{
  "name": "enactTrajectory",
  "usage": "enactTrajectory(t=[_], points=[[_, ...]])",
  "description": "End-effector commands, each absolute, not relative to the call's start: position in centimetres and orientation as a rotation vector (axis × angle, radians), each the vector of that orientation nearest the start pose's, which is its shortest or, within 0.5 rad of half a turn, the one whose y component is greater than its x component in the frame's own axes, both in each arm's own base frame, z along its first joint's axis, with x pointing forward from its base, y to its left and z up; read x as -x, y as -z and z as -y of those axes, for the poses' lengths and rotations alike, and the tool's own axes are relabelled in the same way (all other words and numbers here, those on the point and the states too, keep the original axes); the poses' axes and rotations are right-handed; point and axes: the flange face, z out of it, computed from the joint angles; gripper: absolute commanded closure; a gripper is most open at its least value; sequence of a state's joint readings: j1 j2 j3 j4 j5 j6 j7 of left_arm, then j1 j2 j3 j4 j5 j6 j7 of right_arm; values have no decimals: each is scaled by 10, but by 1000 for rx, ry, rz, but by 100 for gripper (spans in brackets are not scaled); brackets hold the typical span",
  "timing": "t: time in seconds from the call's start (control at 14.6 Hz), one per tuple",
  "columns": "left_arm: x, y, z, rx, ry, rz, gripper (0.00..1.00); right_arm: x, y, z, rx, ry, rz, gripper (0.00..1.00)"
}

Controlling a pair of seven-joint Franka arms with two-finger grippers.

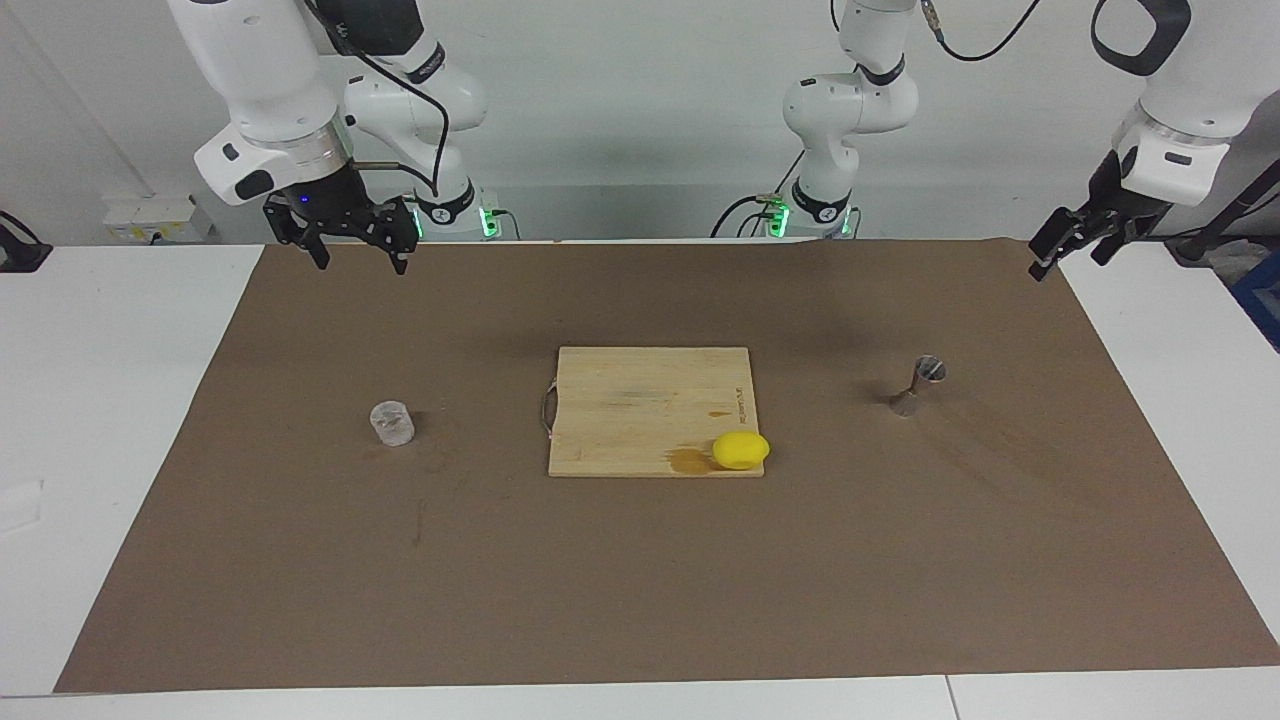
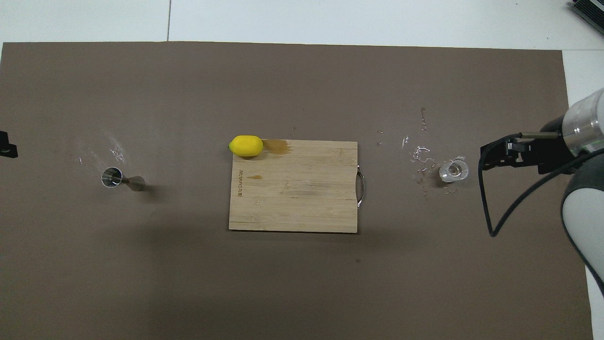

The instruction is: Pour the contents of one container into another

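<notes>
The clear glass cup [image 1: 392,423] stands upright on the brown mat toward the right arm's end; it also shows in the overhead view [image 2: 454,171]. The metal jigger [image 1: 918,385] stands upright toward the left arm's end, and shows from above in the overhead view [image 2: 120,178]. My right gripper [image 1: 358,256] is open and empty, raised over the mat's edge by the robots; in the overhead view it [image 2: 488,157] sits beside the glass. My left gripper [image 1: 1070,252] is open and empty, raised over the mat's corner at its own end, apart from the jigger.
A wooden cutting board [image 1: 640,400] with a metal handle lies mid-table between glass and jigger. A yellow lemon [image 1: 741,450] rests on the board's corner farthest from the robots, by a wet stain. Small shiny specks [image 2: 420,156] lie on the mat beside the glass.
</notes>
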State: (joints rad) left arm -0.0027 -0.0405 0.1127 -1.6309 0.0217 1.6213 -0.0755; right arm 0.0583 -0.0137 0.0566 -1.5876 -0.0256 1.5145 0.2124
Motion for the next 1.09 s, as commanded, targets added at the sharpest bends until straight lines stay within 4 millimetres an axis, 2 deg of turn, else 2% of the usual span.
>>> enactTrajectory(t=[0.0, 1.02], points=[[-540, -621, -62, 3120, 71, 279, 0, -536, -621, -56, 3162, -73, -141, 0], [-544, -622, -57, 3119, 119, 279, 0, -536, -620, -56, 3162, -75, -141, 0]])
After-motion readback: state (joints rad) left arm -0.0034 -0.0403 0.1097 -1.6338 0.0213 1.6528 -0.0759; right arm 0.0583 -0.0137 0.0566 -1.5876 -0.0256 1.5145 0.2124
